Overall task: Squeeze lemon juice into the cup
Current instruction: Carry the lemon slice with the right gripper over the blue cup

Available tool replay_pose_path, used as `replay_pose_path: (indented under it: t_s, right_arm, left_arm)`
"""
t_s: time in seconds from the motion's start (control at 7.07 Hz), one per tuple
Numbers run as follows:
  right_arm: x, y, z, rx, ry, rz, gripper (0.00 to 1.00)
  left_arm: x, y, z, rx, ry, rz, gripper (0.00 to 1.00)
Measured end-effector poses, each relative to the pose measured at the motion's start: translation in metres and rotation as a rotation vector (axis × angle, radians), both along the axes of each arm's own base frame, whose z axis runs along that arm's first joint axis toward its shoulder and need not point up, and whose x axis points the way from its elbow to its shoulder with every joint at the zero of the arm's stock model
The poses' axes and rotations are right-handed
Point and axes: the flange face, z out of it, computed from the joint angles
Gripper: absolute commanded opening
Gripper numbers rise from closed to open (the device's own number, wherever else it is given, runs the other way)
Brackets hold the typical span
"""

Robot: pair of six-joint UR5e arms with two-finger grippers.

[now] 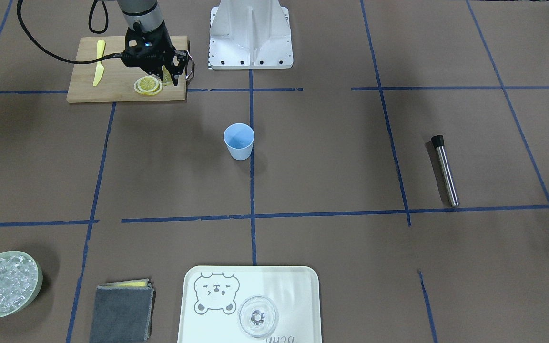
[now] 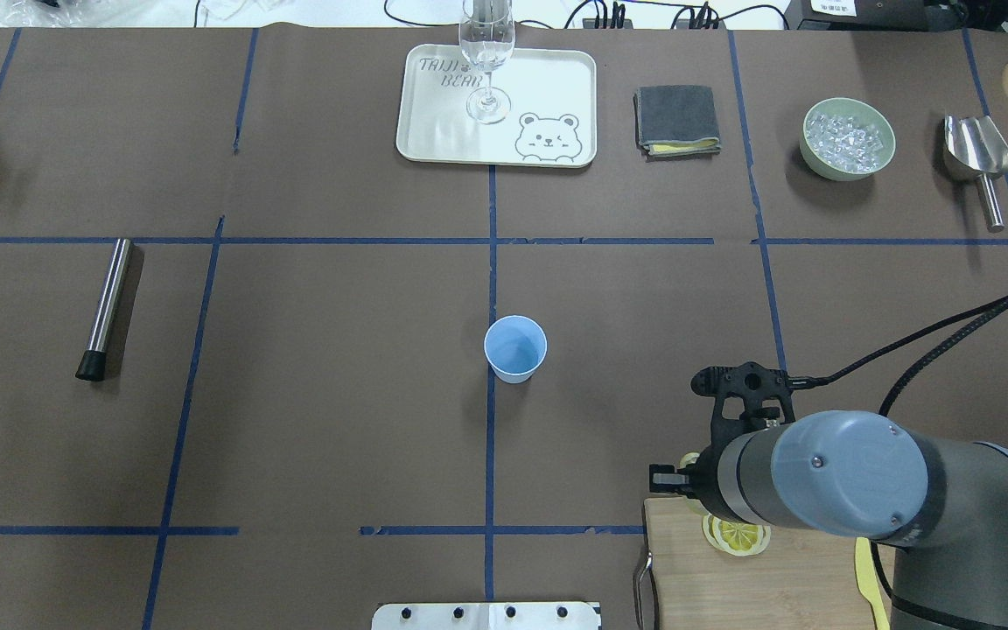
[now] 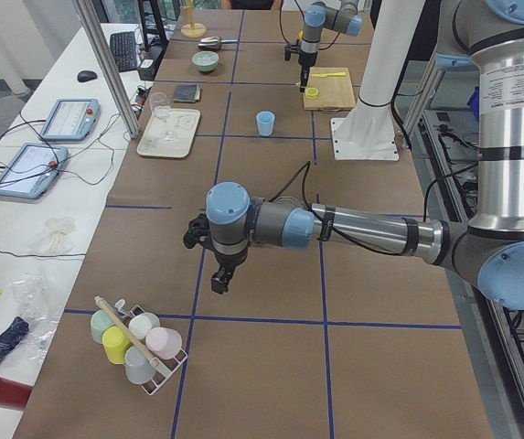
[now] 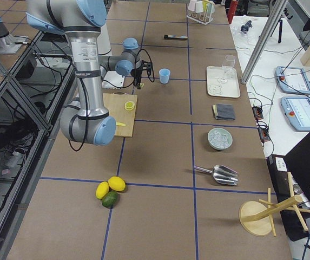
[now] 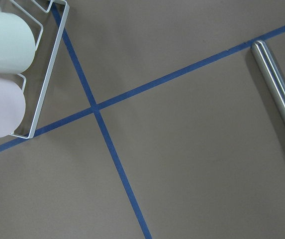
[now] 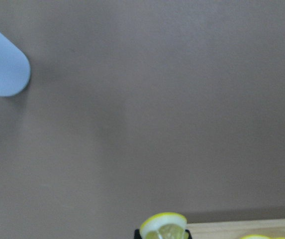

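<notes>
The light-blue cup (image 1: pixel 239 140) stands upright in the middle of the table, and also shows in the overhead view (image 2: pixel 515 348) and at the top left of the right wrist view (image 6: pixel 3 64). My right gripper (image 1: pixel 168 81) hangs over the near-centre edge of the wooden cutting board (image 1: pixel 112 93), shut on a lemon slice (image 6: pixel 163 226) held on edge a little above the board. More lemon slices (image 1: pixel 148 85) lie stacked on the board beside it. My left gripper (image 3: pixel 220 279) hovers over bare table far from the cup; I cannot tell whether it is open or shut.
A yellow knife (image 1: pixel 99 69) lies on the board. A steel rod (image 1: pixel 445 170) lies on the robot's left side. A tray (image 1: pixel 303 286) with a clear glass (image 1: pixel 258 317), a grey cloth (image 1: pixel 122 309) and a green bowl of ice (image 1: pixel 4 283) sit along the far edge.
</notes>
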Motion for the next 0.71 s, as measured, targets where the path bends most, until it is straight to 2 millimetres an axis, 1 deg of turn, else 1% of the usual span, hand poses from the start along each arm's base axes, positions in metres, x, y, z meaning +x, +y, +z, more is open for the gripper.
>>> replay_pose_path:
  t_s: [0.14,0.42,0.57,0.71]
  right_arm:
    - [-0.012,-0.019,-0.022,0.008,-0.028,0.029,0.2]
    - [-0.023,-0.06,-0.063,0.024,-0.07,0.092,0.24]
    - [-0.032,-0.084,-0.081,0.029,-0.083,0.125,0.26]
    - [-0.044,-0.105,-0.095,0.032,-0.087,0.149,0.3]
  left_arm:
    - [0.0,0.0,0.0,-0.001,0.0,0.0,1.0]
    - [0.0,0.0,0.001,-0.002,0.0,0.0,1.0]
    - [0.0,0.0,0.001,-0.002,0.0,0.0,1.0]
    - [0.0,0.0,0.001,-0.002,0.0,0.0,1.0]
